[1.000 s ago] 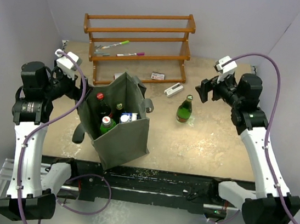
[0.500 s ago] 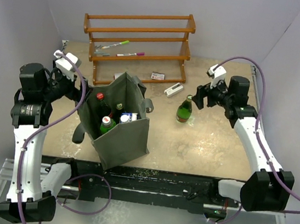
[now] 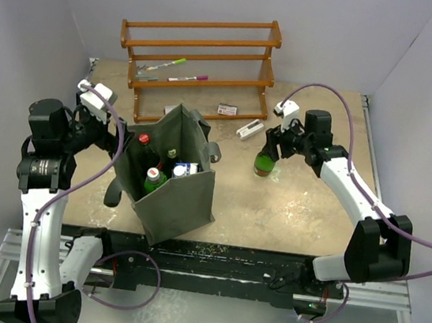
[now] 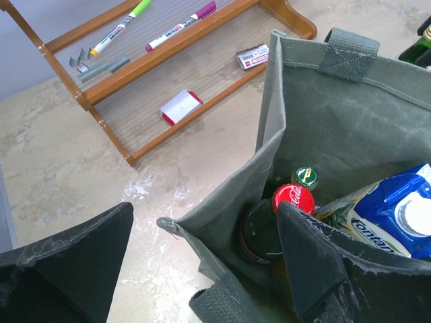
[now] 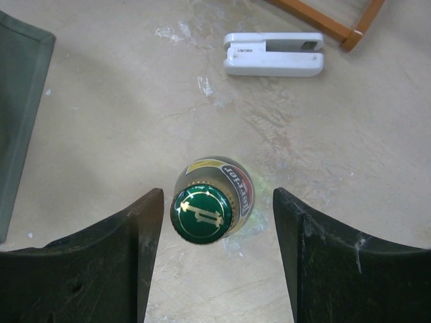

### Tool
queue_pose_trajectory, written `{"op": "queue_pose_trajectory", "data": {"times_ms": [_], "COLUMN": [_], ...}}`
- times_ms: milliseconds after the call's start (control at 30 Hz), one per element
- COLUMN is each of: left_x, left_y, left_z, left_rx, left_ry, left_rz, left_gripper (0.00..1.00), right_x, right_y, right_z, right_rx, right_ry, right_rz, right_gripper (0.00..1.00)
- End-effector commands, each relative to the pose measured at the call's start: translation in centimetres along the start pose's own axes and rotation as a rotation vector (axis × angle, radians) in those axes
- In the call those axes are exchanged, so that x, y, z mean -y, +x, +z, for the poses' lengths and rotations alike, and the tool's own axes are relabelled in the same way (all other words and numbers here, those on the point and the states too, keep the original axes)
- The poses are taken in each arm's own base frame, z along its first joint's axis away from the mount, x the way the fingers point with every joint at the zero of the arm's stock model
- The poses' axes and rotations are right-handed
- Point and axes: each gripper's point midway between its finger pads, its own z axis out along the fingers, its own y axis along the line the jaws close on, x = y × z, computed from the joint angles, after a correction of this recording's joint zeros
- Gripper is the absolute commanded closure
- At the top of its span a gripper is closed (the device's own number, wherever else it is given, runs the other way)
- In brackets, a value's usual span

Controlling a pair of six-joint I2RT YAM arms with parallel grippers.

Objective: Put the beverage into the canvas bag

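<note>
Right fingers (image 5: 94,262) flank the green bottle (image 5: 205,210), gaps either side.

The right arm stretches forward and inward, elbow bent, wrist tipped down. The right gripper (image 5: 215,202) points downward, jaws spread wide, neither finger touching anything. The left arm rises tall, forearm angled inward. The left gripper (image 4: 205,222) is likewise spread wide, clamping nothing.

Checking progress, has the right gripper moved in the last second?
Yes. The right gripper has moved left, from well right of the standing green bottle to over its top, jaws open either side.
</note>
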Motion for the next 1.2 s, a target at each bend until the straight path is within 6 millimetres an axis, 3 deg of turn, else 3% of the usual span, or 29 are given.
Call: {"op": "queue_pose_trajectory", "data": {"times_ms": [0, 400, 700, 867, 1100, 1167], "left_x": [-0.4, -0.5, -0.3, -0.1, 0.1, 0.2], "left_y": [-1.1, -0.3, -0.2, -0.3, -0.5, -0.5], "left_z": [-0.1, 0.3, -0.1, -0.2, -0.5, -0.5], "left_rx": [0.050, 0.035, 0.040, 0.043, 0.054, 0.054], "left_ry": [-0.011, -0.013, -0.016, -0.014, -0.009, -0.006], "left_rz": [0.049, 0.036, 0.039, 0.040, 0.049, 0.049], "left_gripper": [0.09, 0.09, 0.08, 0.08, 0.06, 0.05], "right_x": [0.2, 0.1, -0.1, -0.2, -0.9, -1.2], "right_y": [-1.9, -2.5, -2.8, -3.1, -4.1, -4.1], "right_z": [0.6, 0.7, 0.4, 0.0, -1.4, -1.7], "right_rx": [0.038, 0.045, 0.055, 0.064, 0.106, 0.115], "right_ry": [0.017, 0.016, 0.015, 0.015, -0.003, -0.014], "right_rz": [-0.061, -0.074, -0.081, -0.090, -0.126, -0.134], "right_gripper": [0.34, 0.39, 0.55, 0.67, 1.00, 1.00]}}
